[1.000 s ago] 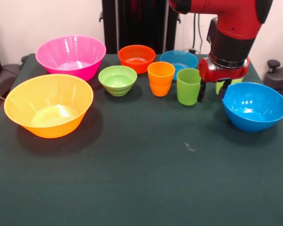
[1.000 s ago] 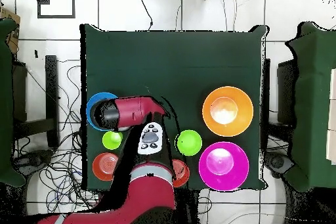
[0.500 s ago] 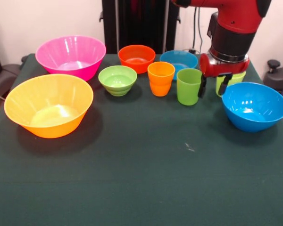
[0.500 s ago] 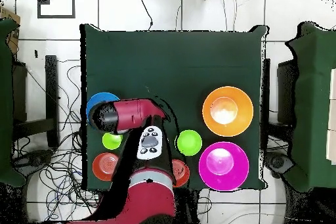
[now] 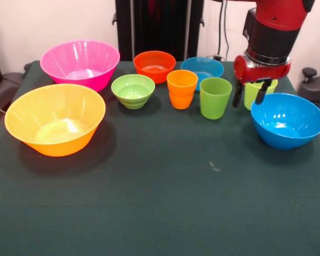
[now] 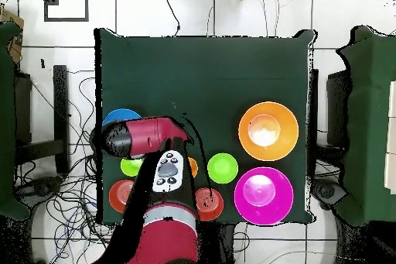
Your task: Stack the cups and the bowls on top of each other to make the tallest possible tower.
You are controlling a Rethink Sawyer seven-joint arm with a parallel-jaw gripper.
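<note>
My claw [image 5: 250, 98]: open, empty, fingers in the air in front of the lime-yellow cup [image 5: 254, 94], between green cup [image 5: 214, 97] and medium blue bowl [image 5: 287, 120] on the tabletop [image 5: 160, 186]. No tower yet. Risk: a finger clips the bowl's rim or tips the cup.

No text, label, brand, number or sign can be read in either view. The glossy plastic bowls and tumblers are plain and unprinted, the dark green cloth-covered table [image 5: 160, 202] bears no marking that can be read, and the red and black robot arm [image 5: 272, 32] shows no legible lettering. The small button panel [image 6: 166, 172] on the arm in the overhead view has marks too small to make out.
</note>
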